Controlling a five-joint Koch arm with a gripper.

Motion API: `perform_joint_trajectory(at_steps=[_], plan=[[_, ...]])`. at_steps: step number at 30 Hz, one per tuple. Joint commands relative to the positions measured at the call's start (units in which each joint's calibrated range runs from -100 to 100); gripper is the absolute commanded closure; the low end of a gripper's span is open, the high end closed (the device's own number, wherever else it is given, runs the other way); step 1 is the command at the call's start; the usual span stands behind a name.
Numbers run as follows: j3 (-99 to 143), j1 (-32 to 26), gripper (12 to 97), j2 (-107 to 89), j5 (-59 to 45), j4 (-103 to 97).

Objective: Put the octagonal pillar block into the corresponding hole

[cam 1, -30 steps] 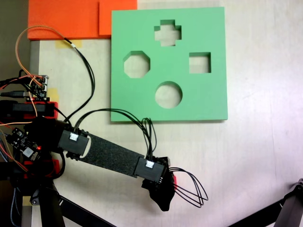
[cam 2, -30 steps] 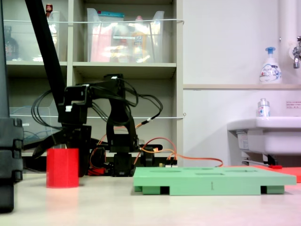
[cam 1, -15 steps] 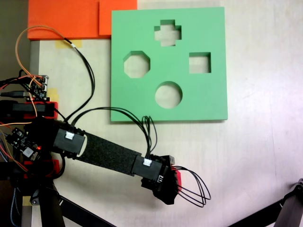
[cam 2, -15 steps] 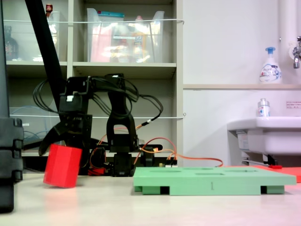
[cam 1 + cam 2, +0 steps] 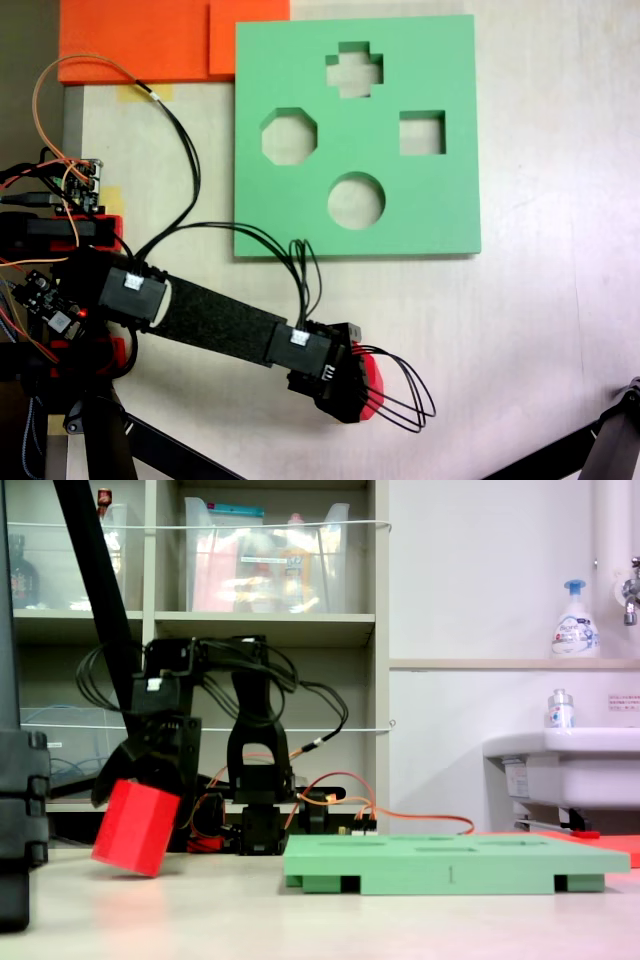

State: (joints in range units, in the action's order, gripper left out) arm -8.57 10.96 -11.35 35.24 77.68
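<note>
The octagonal pillar block (image 5: 135, 827) is a bright red prism, tilted to one side with its lower corner at or just above the table. My gripper (image 5: 146, 790) comes down on it from above and is shut on its upper part. From above, the black gripper (image 5: 355, 385) covers most of the block (image 5: 374, 384), leaving a red edge on its right. The green foam board (image 5: 440, 215) lies flat beyond it, and the corresponding hole (image 5: 289, 137), the eight-sided cut-out, is at its left side. From the side, the board (image 5: 450, 865) is a low slab to the right of the block.
The board also has cross (image 5: 354, 69), square (image 5: 422, 133) and round (image 5: 356, 200) cut-outs. Orange foam sheets (image 5: 140, 40) lie at the top left. The arm's base, boards and cables (image 5: 60, 250) crowd the left edge. A tripod leg (image 5: 610, 440) enters at the bottom right. A sink (image 5: 565, 770) stands to the right.
The block stood upright on the table a second ago; now it is tilted in the gripper's grasp and partly raised. The arm has shifted slightly left in the view from above.
</note>
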Motion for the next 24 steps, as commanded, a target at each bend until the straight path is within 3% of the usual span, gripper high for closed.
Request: perform_joint_trajectory(at_steps=[1, 24], plan=[[1.99, 0.39, 80.0, -5.68, -0.10, 4.22], [9.37, -0.24, 80.1, -33.48, 1.37, 11.73]])
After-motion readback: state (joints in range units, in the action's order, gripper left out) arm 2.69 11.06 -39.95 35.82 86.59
